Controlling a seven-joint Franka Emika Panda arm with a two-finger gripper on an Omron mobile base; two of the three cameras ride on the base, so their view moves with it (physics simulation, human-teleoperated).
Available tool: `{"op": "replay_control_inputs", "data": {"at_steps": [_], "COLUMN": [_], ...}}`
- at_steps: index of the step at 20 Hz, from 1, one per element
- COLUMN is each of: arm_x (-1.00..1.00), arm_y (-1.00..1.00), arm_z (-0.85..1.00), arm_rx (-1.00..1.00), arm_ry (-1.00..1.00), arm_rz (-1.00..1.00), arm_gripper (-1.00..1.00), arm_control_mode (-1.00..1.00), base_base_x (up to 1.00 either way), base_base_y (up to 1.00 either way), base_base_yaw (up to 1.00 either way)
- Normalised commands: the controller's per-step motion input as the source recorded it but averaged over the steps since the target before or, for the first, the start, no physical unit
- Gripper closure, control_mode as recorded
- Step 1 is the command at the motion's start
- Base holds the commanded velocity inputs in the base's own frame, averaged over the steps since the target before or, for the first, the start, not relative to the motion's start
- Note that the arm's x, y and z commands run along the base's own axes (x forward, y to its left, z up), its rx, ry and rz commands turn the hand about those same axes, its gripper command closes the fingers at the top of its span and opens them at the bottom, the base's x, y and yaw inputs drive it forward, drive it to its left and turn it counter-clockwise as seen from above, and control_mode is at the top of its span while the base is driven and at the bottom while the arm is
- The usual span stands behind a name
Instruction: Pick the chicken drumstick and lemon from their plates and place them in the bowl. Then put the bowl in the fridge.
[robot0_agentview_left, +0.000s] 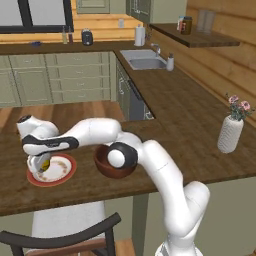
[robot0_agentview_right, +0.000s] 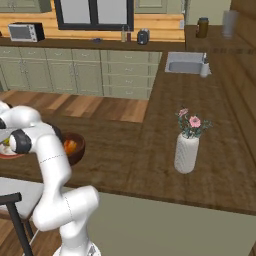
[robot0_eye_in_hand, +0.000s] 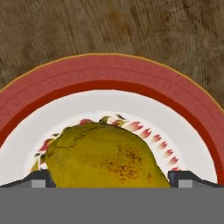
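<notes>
With its jaws spread fully and gripping nothing, the gripper (robot0_eye_in_hand: 112, 181) is straddling the lemon (robot0_eye_in_hand: 105, 157) on the red-rimmed plate (robot0_eye_in_hand: 109, 72), evidently for pickup.

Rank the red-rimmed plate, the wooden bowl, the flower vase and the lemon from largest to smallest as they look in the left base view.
1. Plate and bowl: similar width, bowl partly hidden, unranked.
2. Flower vase, though farther away.
3. Lemon, smallest.

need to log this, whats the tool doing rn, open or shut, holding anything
tool: open, straddling the lemon on the red-rimmed plate, not gripping it yet
</notes>
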Motion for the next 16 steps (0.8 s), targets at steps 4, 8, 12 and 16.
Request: {"op": "replay_control_inputs", "data": {"at_steps": [4,8,12,16], "arm_x": [-0.08,-0.27,-0.25,-0.36], "arm_y": [-0.12,-0.40,-0.31,-0.39], "arm_z": [0.09,0.42,0.26,0.06], "arm_rx": [0.00,0.10,0.06,0.00], "arm_ry": [-0.01,0.08,0.06,0.00], "arm_rz": [-0.03,-0.08,-0.04,-0.05], "arm_gripper": [-1.00,-1.00,-1.00,-1.00], "arm_control_mode": [-1.00,-1.00,-1.00,-1.00], "base_base_x": [0.00,0.00,0.00,0.00], "base_base_y": [0.00,0.00,0.00,0.00], "base_base_yaw": [0.00,0.00,0.00,0.00]}}
